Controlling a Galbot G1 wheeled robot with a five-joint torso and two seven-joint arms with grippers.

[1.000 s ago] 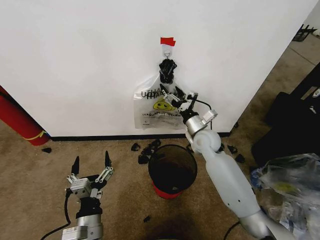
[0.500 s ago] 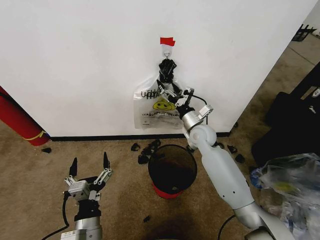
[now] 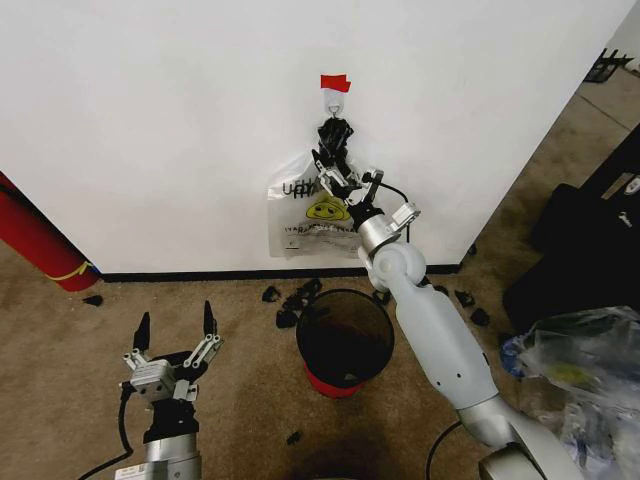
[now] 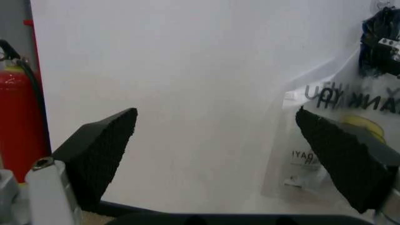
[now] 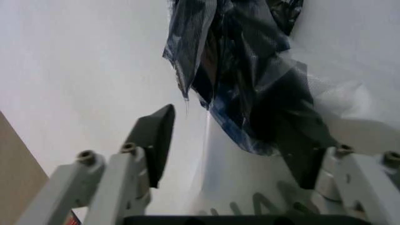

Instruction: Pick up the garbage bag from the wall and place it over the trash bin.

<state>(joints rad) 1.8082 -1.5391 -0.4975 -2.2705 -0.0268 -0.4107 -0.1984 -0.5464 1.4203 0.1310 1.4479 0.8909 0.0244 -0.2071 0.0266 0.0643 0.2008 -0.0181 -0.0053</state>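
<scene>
The garbage bag (image 3: 312,218) hangs on the white wall (image 3: 160,130) from a small hook (image 3: 334,100) under a red tape strip (image 3: 334,82). It is translucent with black print and a yellow smiley, and its dark bunched handles (image 3: 334,137) gather at the top. My right gripper (image 3: 338,178) is closing, raised against the bag just below the handles. In the right wrist view the dark blue handle bundle (image 5: 250,84) lies between the spread fingers (image 5: 156,140). The black trash bin (image 3: 299,335) with a red base stands on the carpet below. My left gripper (image 3: 172,325) hangs open low on the left.
A long red cylinder (image 3: 35,240) leans at the left wall. Black scraps (image 3: 295,297) lie along the baseboard behind the bin. A black case (image 3: 590,250) and a clear plastic bundle (image 3: 580,370) crowd the right side. Carpet around the left gripper is bare.
My right gripper has climbed up and leftward along the bag toward the bunched handles. The left gripper has risen a little and stays open.
</scene>
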